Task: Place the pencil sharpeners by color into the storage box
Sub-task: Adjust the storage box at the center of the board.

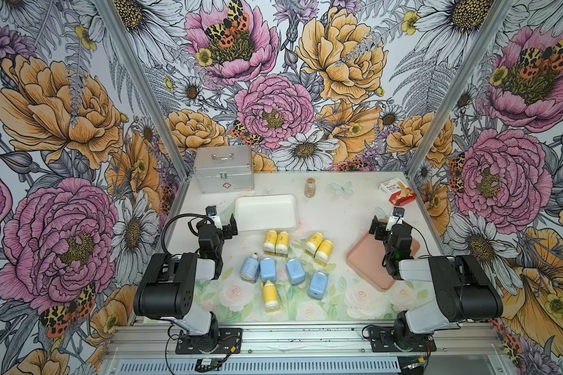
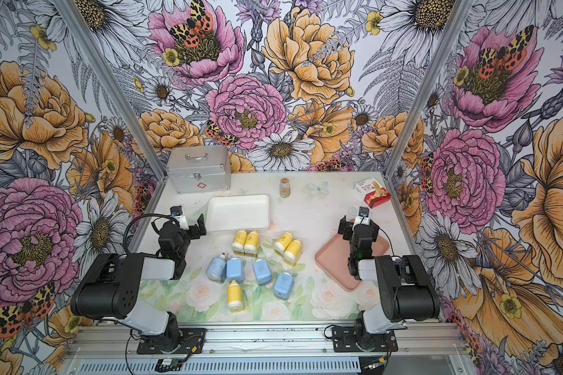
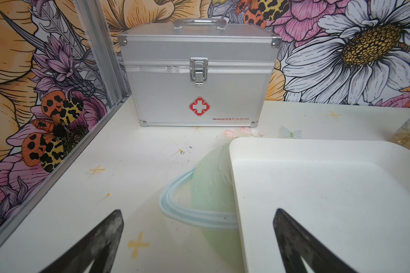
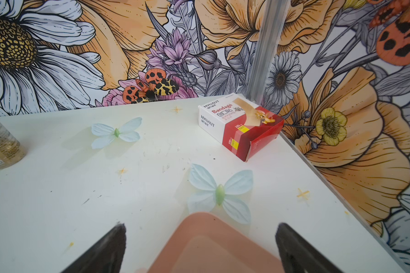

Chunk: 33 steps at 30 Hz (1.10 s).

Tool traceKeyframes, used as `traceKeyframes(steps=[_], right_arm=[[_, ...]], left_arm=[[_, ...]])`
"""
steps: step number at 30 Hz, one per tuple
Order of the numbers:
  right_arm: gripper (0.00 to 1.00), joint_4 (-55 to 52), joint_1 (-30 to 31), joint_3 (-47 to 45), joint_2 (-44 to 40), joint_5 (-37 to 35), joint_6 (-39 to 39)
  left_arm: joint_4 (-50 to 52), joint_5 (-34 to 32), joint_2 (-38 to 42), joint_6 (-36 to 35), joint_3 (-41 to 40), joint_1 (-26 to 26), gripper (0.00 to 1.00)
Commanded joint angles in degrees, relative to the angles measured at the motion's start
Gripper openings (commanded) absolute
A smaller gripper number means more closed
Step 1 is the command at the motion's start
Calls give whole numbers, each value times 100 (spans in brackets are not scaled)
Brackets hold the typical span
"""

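Nine rounded bottle-shaped plastic pencil sharpeners (image 1: 295, 272) sitting clustered mid-table, smooth white tray (image 1: 265, 212) lying beyond them, pink tray (image 1: 368, 263) resting alongside, left gripper (image 3: 198, 212) and right gripper (image 4: 201, 225) hovering wide open, gripping nothing

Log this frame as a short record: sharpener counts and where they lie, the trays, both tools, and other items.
yellow sharpeners: five, lying on the table, none in a tray
blue sharpeners: four, lying on the table, none in a tray
white tray: empty, beside the left tool
pink tray: visible part bare
left tool: open, holding nothing
right tool: open, holding nothing, above the pink tray's edge
other items: closed silver case, glass vial, bandage box, all at the back
progress: nothing sorted yet
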<state>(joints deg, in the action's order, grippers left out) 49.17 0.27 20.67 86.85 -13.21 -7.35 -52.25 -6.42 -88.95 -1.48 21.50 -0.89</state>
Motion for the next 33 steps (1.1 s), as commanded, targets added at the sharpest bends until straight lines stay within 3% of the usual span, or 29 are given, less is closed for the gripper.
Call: traceKeyframes(steps=[1,15,19,22,25,27,30,33], right_arm=[[100,99,-44,108,69,-19,86],[100,100,-44,112,69,-23,77],[100,101,-39,97,60,-15,82],[100,115,-38,94,54,-18,78],[100,127,-45,94,51,-20,98],[100,-697,-41,443,-279,-96,51],[100,-3166,-54,1743,-635,-662,-167],[100,-4900,-79,2845,-643,-860,-781]], left_arm=[[4,-9,73,7,49,37,99],[39,238,79,118,66,182,99],[91,-35,203,152,39,131,99],[882,-35,599,242,302,198,99],[2381,-317,1124,179,946,59,99],[3174,-514,1460,423,1371,16,99],[4268,-510,1920,1045,1913,76,99],[5460,-876,2360,2821,2272,407,99]])
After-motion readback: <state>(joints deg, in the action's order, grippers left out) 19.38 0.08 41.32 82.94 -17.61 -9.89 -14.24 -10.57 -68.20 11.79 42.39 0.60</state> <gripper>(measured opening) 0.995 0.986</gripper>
